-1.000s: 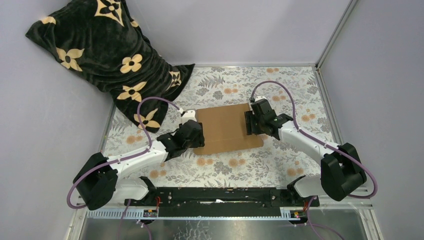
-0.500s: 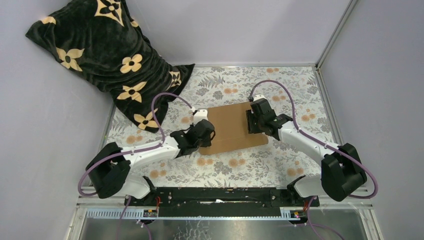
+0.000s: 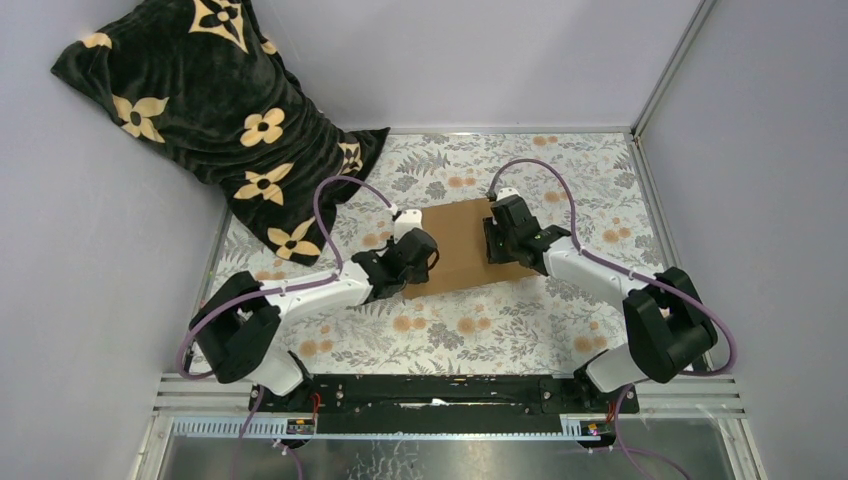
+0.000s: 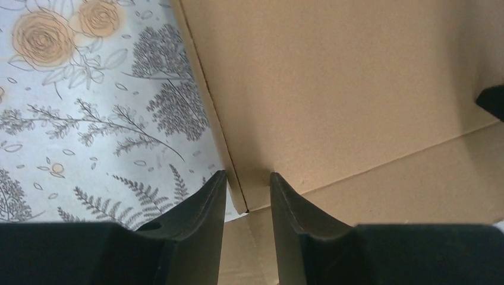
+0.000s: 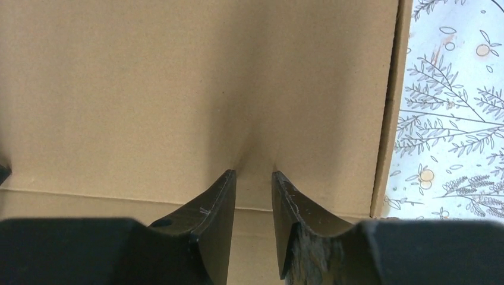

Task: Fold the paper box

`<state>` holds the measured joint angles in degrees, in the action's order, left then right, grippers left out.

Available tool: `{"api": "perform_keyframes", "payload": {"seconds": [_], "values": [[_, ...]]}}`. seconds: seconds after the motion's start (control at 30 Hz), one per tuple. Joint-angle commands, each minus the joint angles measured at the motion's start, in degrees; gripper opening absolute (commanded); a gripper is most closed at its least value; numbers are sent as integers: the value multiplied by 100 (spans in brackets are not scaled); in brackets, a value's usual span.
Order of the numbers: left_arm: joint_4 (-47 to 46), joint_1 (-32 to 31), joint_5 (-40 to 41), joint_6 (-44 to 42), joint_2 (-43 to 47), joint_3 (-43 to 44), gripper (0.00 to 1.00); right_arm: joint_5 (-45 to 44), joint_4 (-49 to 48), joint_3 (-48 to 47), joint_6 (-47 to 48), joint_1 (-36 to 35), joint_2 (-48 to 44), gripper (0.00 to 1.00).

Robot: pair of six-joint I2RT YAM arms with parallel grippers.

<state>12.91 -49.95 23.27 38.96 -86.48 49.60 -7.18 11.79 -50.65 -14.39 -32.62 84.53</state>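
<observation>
The paper box is brown corrugated cardboard lying in the middle of the floral table. My left gripper is at its left side and my right gripper is at its right side. In the left wrist view the left gripper has its jaws a narrow gap apart. They straddle the corner edge of a raised cardboard panel. In the right wrist view the right gripper also has its jaws narrowly apart. Its tips press against a cardboard panel just above a crease, with nothing between them.
A black pillow with tan flowers leans in the back left corner. Grey walls close the table at the back and on both sides. The floral tablecloth shows round the box. A black rail runs along the near edge.
Both grippers have moved inward toward each other. The left arm has reached right and farther in. The box now looks about as wide as before from above, shifted a little to the right.
</observation>
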Motion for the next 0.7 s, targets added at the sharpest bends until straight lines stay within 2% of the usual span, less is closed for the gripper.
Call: {"api": "perform_keyframes", "payload": {"seconds": [0.0,0.23,0.3,0.4,0.53,0.57,0.6,0.63,0.67], "values": [[-227,361,-240,-268,-228,-45,39,198,133,-67,-275,-61,338,35],[51,829,-543,-584,-1,281,41,234,549,-662,-577,-81,18,38],[189,842,-526,-640,246,394,48,176,515,-710,-627,-76,-266,48],[396,834,-435,-720,619,497,66,-64,337,-643,-640,-78,-665,58],[409,883,-267,-792,1071,323,80,-465,111,-374,-649,14,-950,75],[328,910,-274,-786,1179,200,86,-533,53,-243,-725,96,-993,88],[211,935,-349,-778,1293,71,91,-459,-46,-80,-814,239,-1047,98],[34,961,-471,-772,1374,-98,97,-158,-178,104,-902,497,-1103,99],[-134,990,-583,-748,1446,-260,98,333,-305,297,-1001,842,-1150,100]]}}
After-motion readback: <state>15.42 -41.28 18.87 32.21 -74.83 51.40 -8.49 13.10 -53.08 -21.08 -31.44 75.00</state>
